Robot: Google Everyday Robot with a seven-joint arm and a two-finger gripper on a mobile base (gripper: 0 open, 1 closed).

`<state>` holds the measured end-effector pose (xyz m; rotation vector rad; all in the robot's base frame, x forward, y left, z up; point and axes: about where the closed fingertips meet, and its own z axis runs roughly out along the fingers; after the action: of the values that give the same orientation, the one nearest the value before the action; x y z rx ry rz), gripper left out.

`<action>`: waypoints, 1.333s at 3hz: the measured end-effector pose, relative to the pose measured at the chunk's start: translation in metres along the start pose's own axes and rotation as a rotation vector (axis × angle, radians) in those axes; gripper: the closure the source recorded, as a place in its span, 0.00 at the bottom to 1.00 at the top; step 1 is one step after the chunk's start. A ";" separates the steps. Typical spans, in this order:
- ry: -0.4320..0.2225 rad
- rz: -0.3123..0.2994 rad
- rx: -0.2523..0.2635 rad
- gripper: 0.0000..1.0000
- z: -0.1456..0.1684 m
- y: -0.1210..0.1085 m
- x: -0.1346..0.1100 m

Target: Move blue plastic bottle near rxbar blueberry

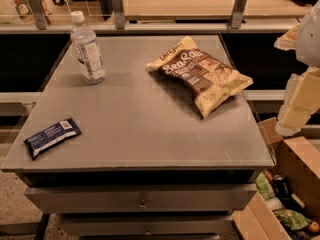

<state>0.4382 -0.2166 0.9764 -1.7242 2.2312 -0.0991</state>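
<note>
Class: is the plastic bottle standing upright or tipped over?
Upright: the blue plastic bottle stands on its base, white cap uppermost, at the table's far-left corner. The gripper hangs beyond the table's right edge.

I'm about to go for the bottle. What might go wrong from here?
1. The gripper hangs off the table's right side, with the chip bag between it and the bottle. A low reach could drag the bag.
2. The bottle stands upright and narrow, so a glancing touch may tip it.
3. The snack bar lies by the front-left edge, so a careless placement might knock it off.
</note>
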 end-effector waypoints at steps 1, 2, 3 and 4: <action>0.000 0.000 0.000 0.00 0.000 0.000 0.000; -0.052 0.009 0.003 0.00 0.004 0.001 -0.005; -0.175 0.053 -0.014 0.00 0.027 0.007 -0.016; -0.382 0.113 -0.031 0.00 0.060 0.017 -0.050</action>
<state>0.4512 -0.1565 0.9256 -1.4799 2.0452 0.2688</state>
